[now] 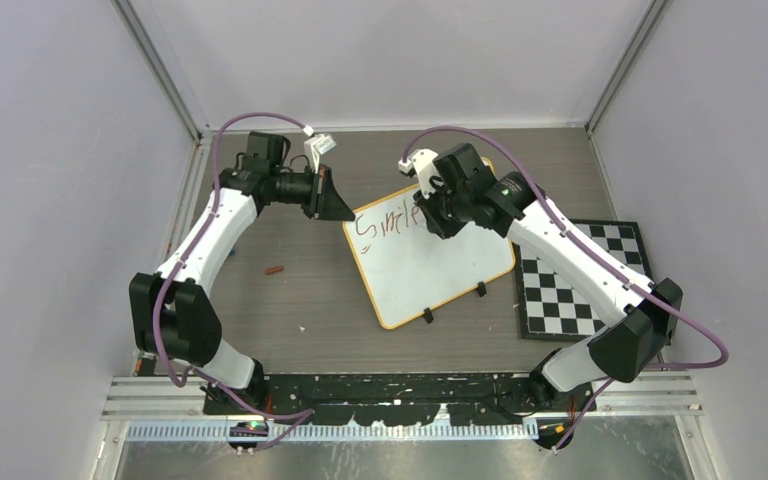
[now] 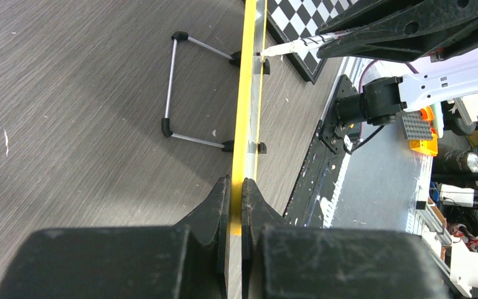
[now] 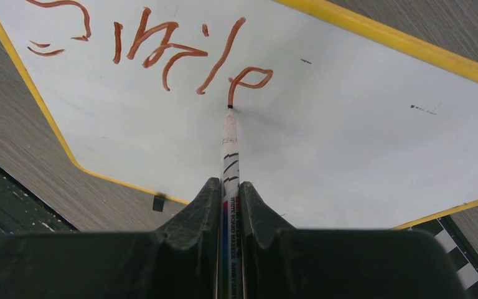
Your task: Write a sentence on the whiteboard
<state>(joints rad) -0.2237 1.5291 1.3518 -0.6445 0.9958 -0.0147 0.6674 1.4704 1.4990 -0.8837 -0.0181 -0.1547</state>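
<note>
Start at the right gripper (image 3: 229, 190): clamped narrow on the marker (image 3: 229, 140), barrel centred between the fingers and pointing away. Follow the barrel out to the tip, pressed against the whiteboard (image 3: 348, 143) at the foot of the last stroke. Read just beyond it the sentence (image 3: 162, 43) so far: a single red-brown word, apparently "Smile", final letter barely closed. Judge the task as near its end, with little or none of the wording yet to be written. Turn to the left gripper (image 2: 236, 190): pinched tight on the board's yellow rim, seen edge-on, with a wire stand (image 2: 170, 81) and small black feet farther along and the checkered mat (image 2: 299, 25) beyond. Locate the board mid-table, turned at an angle to the table edges, with the mat just beside its right corner. Guard against three faults:

- Excess downward pressure, crushing the tip or pushing the marker back between the fingers.
- Too little pressure, leaving gaps in the strokes.
- Any slackening of the left pinch, letting the board skate under the pen and skew the letters.

Watch also for the fingers brushing fresh ink and smearing it.
</note>
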